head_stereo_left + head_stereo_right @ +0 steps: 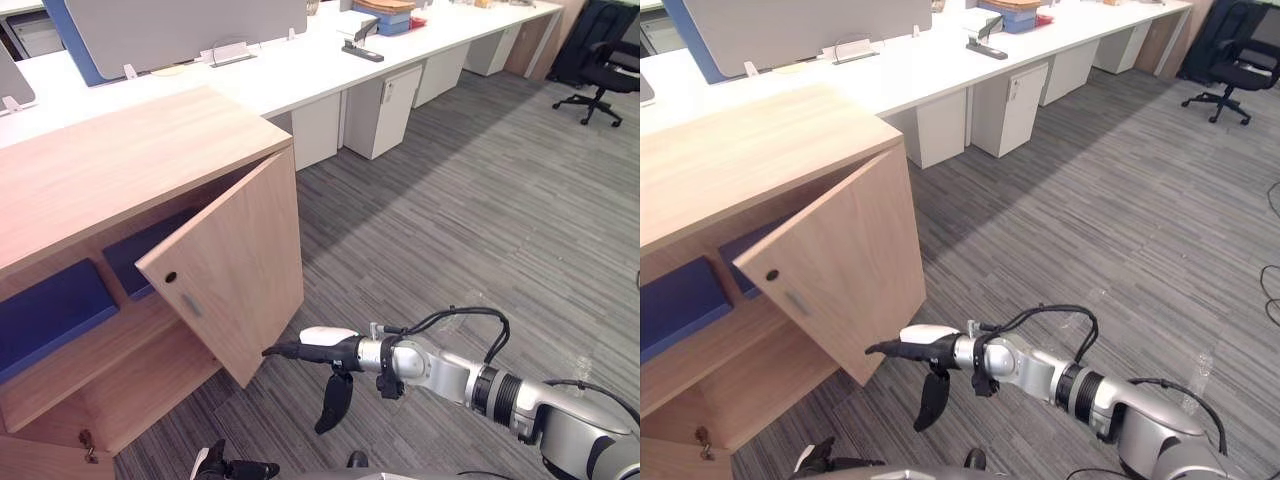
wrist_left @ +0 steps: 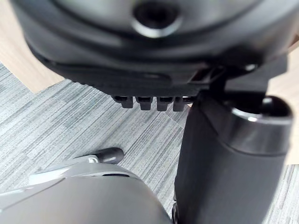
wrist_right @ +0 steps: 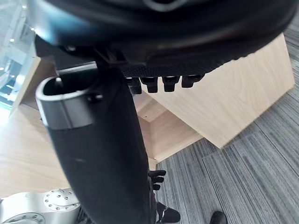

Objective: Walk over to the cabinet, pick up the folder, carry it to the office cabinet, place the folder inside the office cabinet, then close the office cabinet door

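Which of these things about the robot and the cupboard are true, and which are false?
1. The cabinet door is shut tight. False: it stands partly open.
2. A blue folder lies on a shelf inside the cabinet. True.
3. The right hand is holding the folder. False: it holds nothing; its fingers are straight and point at the door's lower corner.
4. An office chair stands on the carpet. True.

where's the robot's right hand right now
In the left eye view, the dark right hand sits low centre, its straight fingers pointing at the lower edge of the half-open light wooden cabinet door.
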You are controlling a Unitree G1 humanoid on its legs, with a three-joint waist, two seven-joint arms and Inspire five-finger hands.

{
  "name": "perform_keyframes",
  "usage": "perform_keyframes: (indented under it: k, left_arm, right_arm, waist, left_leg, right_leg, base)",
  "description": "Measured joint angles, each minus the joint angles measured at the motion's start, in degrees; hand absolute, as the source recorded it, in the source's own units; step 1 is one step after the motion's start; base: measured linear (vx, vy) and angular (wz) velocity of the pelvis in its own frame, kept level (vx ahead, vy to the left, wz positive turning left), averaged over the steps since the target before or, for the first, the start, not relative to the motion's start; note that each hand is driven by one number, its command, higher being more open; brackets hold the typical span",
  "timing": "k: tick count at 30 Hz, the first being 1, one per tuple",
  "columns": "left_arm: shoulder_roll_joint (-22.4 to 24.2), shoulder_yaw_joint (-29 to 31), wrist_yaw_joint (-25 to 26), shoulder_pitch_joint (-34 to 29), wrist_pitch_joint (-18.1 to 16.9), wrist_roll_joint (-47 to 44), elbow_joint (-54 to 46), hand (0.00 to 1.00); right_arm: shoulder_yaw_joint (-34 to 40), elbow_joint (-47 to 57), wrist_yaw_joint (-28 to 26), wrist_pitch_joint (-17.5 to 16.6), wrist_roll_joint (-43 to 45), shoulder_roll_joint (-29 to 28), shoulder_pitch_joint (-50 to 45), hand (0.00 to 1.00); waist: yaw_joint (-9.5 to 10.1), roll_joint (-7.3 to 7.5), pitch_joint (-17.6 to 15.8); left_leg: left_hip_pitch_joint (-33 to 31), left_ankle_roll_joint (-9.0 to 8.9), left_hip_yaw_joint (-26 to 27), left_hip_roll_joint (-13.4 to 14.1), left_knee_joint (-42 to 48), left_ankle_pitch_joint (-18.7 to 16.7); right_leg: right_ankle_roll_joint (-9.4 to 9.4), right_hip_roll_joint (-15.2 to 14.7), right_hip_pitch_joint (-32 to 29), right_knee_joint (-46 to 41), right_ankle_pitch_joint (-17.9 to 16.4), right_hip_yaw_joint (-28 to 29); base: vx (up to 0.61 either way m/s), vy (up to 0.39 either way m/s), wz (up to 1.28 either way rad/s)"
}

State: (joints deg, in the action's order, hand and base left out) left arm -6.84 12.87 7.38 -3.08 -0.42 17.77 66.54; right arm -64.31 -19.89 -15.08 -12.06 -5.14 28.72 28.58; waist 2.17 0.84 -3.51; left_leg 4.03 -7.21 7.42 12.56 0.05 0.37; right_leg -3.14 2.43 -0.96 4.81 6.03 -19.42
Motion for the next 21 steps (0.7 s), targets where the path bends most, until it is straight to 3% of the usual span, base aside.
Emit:
perform_keyframes:
  k: [3, 5, 6, 7, 8, 9, 10, 11, 12, 14, 16, 17, 18, 21]
  left_arm:
    - [0.03, 1.64, 0.62, 0.12, 0.03, 0.57, 0.01, 1.0]
    - [0.22, 2.11, 1.51, 0.28, 0.69, 0.64, 0.01, 1.0]
    - [0.82, 2.01, 1.87, 0.64, 0.77, 0.64, 0.0, 1.0]
    - [1.34, 1.82, 2.2, 1.17, 0.92, 0.63, 0.02, 1.0]
    - [1.59, 1.04, 2.47, 2.03, 1.08, 0.69, 0.07, 1.0]
    - [1.45, -0.22, 2.82, 2.95, 0.89, 0.69, -0.01, 1.0]
    - [0.84, -0.33, 3.21, 3.41, 1.0, 0.64, -0.02, 1.0]
    - [0.43, -0.19, 3.45, 3.43, 1.15, 0.47, -0.03, 1.0]
    - [0.55, 0.12, 4.03, 3.39, 1.22, 0.13, -0.32, 1.0]
    - [1.52, 1.59, 5.04, 1.9, 1.9, -3.14, -0.55, 1.0]
    - [2.85, 3.11, 5.85, 1.16, 2.15, -5.74, -0.76, 1.0]
    - [3.75, 3.93, 6.38, -0.45, 2.18, -7.43, -1.58, 1.0]
    - [3.82, 4.55, 6.68, -1.27, 2.24, -9.12, -1.88, 1.0]
    - [2.73, 4.66, 7.49, -3.54, 2.21, -12.17, -2.14, 1.0]
  right_arm:
    - [0.68, -6.03, 0.81, 0.83, -4.23, -3.64, -3.48, 1.0]
    - [4.39, -12.41, 1.95, 1.81, -6.71, -7.64, -7.95, 1.0]
    - [7.15, -15.28, 2.86, 2.54, -8.49, -9.09, -10.19, 1.0]
    - [10.32, -17.72, 3.96, 3.44, -9.67, -10.17, -12.51, 1.0]
    - [15.34, -19.39, 5.23, 3.95, -10.79, -11.37, -15.85, 1.0]
    - [22.53, -22.73, 7.28, 4.48, -10.8, -13.72, -19.82, 1.0]
    - [29.1, -26.89, 9.42, 5.84, -10.62, -16.77, -22.52, 1.0]
    - [32.17, -29.3, 10.43, 6.64, -10.31, -18.28, -23.33, 1.0]
    - [39.36, -36.19, 12.27, 7.66, -9.92, -20.8, -23.55, 1.0]
    - [50.34, -45.27, 16.71, 9.17, 4.15, -22.99, -24.54, 1.0]
    - [56.39, -49.0, 20.04, 10.92, 9.66, -21.92, -25.25, 1.0]
    - [58.64, -49.79, 22.0, 11.41, 13.14, -21.68, -26.24, 1.0]
    - [58.61, -49.61, 23.23, 11.16, 15.57, -22.2, -26.84, 1.0]
    - [61.14, -49.98, 24.43, 10.16, 23.72, -23.56, -29.04, 1.0]
  waist:
    - [0.69, -0.08, -0.07]
    - [0.81, -0.43, -0.29]
    - [0.69, -1.69, -1.01]
    - [0.54, -2.24, -1.17]
    - [0.23, -2.24, -1.05]
    - [-0.18, -2.16, -1.09]
    - [-1.17, -1.26, -0.93]
    - [-1.43, -0.62, -0.76]
    - [-0.94, -0.71, -1.11]
    - [-0.86, -3.39, -0.99]
    - [-0.65, -3.42, -0.9]
    - [-0.43, -3.61, -0.79]
    - [-0.14, -2.85, -1.09]
    - [0.74, -0.48, -0.83]
  left_leg:
    - [-0.06, -0.7, -0.55, -0.63, -0.44, -0.55]
    - [-0.81, -0.13, -3.74, -1.8, 0.06, -0.65]
    - [-1.32, 0.53, -6.27, -2.2, 0.58, -0.88]
    - [-2.34, 1.1, -9.36, -2.74, 1.22, -0.93]
    - [-4.91, 1.34, -13.43, -4.33, 3.25, -1.23]
    - [-6.99, 1.74, -19.29, -6.63, 3.94, -1.04]
    - [-7.93, 1.91, -25.05, -9.29, 3.56, -0.48]
    - [-8.42, 1.73, -27.07, -10.61, 3.15, 0.02]
    - [-7.71, 1.46, -30.46, -11.46, 1.4, 0.46]
    - [-8.73, 1.68, -35.71, -10.45, -1.98, 0.83]
    - [-11.01, 1.31, -36.16, -12.43, 2.27, 1.32]
    - [-10.15, 1.12, -36.64, -12.42, 2.87, 2.64]
    - [-9.47, -0.04, -37.39, -11.91, 1.78, 3.66]
    - [-8.76, -0.75, -40.17, -11.19, -0.39, 4.62]
  right_leg:
    - [0.93, -0.67, 0.08, 0.03, 0.47, -0.88]
    - [1.94, -2.55, 0.66, -1.53, -0.45, -3.66]
    - [3.06, -3.52, -0.15, -5.91, -3.24, -4.69]
    - [3.13, -4.84, -2.48, -12.93, -6.56, -2.29]
    - [0.5, -5.18, -6.22, -20.9, -9.71, 6.57]
    - [0.37, -3.79, -9.65, -27.15, -12.81, 21.82]
    - [3.66, -2.01, -9.43, -28.98, -16.63, 36.13]
    - [6.67, -1.74, -8.57, -28.98, -18.46, 41.02]
    - [7.82, -1.93, -7.56, -29.78, -20.23, 40.35]
    - [6.58, -2.23, -5.92, -27.08, -20.81, 35.24]
    - [5.84, -4.32, -4.44, -24.72, -20.34, 29.67]
    - [5.69, -3.91, -3.01, -23.88, -20.37, 26.91]
    - [5.44, -3.86, -1.98, -23.61, -20.55, 25.52]
    - [5.29, -3.28, 0.98, -20.81, -20.27, 22.15]
  base:
    - [-0.05, 0.117, 0.19]
    - [-0.06, 0.101, 0.68]
    - [-0.07, 0.107, 1.12]
    - [-0.09, 0.079, 1.51]
    - [-0.1, 0.014, 2.1]
    - [-0.09, -0.12, 2.78]
    - [-0.06, -0.184, 2.6]
    - [-0.07, -0.264, 2.32]
    - [-0.06, -0.294, 1.57]
    - [-0.04, -0.233, 1.63]
    - [0.02, -0.172, 1.59]
    - [0.06, -0.173, 1.38]
    - [0.05, -0.096, 0.86]
    - [0.1, -0.117, 0.57]
